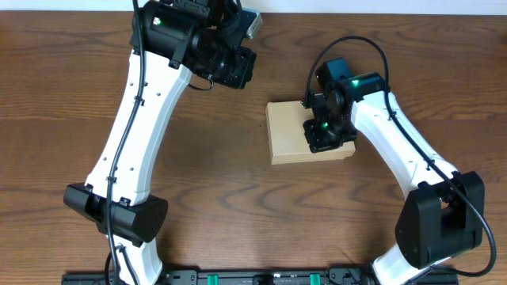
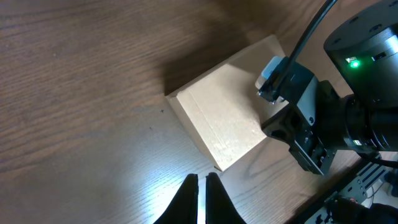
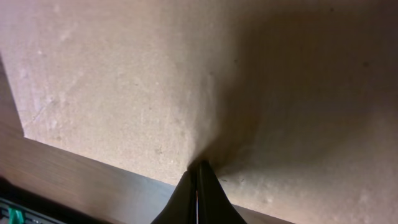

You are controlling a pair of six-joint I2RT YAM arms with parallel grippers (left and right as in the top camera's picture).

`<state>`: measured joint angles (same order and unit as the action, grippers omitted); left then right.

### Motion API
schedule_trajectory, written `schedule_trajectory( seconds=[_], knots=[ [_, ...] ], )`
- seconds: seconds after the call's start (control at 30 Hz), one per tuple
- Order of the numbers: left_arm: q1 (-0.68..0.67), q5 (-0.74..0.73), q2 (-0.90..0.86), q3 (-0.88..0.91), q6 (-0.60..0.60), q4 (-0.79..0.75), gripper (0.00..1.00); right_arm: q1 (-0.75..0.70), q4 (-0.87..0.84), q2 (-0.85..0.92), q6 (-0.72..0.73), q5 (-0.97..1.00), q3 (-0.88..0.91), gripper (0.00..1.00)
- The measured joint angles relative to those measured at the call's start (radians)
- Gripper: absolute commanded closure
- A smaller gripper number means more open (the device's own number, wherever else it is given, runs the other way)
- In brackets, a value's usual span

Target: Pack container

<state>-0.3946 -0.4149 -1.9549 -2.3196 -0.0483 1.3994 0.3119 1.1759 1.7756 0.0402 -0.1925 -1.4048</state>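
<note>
The container (image 1: 289, 131) is a tan cardboard box lying flat on the wooden table with its lid closed. It also shows in the left wrist view (image 2: 221, 115) and fills the right wrist view (image 3: 186, 81). My right gripper (image 3: 199, 165) is shut, and its closed fingertips press down on the box's top near the middle of its front edge (image 1: 325, 131). My left gripper (image 2: 202, 180) is shut and empty, held above the table at the back left of the box (image 1: 234, 67). No markers are in view.
The wooden table (image 1: 222, 214) surrounds the box. The right arm's wrist (image 2: 323, 124) hangs over the box's right end. A black rail (image 1: 261, 277) runs along the table's front edge.
</note>
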Motion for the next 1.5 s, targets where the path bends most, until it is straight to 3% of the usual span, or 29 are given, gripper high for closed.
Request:
schedule_trajectory(
  seconds=[0.3,0.63,0.8,1.27,1.5],
  knots=[
    [0.0,0.0,0.0,0.0,0.0,0.0,0.94,0.004,0.026,0.0,0.004,0.076,-0.037,0.99],
    [0.0,0.006,0.0,0.0,0.0,0.003,0.94,-0.03,0.217,0.001,-0.001,0.222,-0.453,0.99],
    [0.0,0.091,0.018,0.0,0.015,0.019,0.94,-0.105,0.336,-0.017,-0.003,0.251,-0.594,0.99],
    [0.0,0.38,0.359,-0.008,0.052,0.212,0.94,-0.249,0.43,-0.307,-0.003,0.267,-0.598,0.99],
    [0.0,0.476,0.473,0.093,0.113,0.212,0.94,-0.25,0.423,-0.362,-0.002,0.264,-0.426,0.99]
  ],
)
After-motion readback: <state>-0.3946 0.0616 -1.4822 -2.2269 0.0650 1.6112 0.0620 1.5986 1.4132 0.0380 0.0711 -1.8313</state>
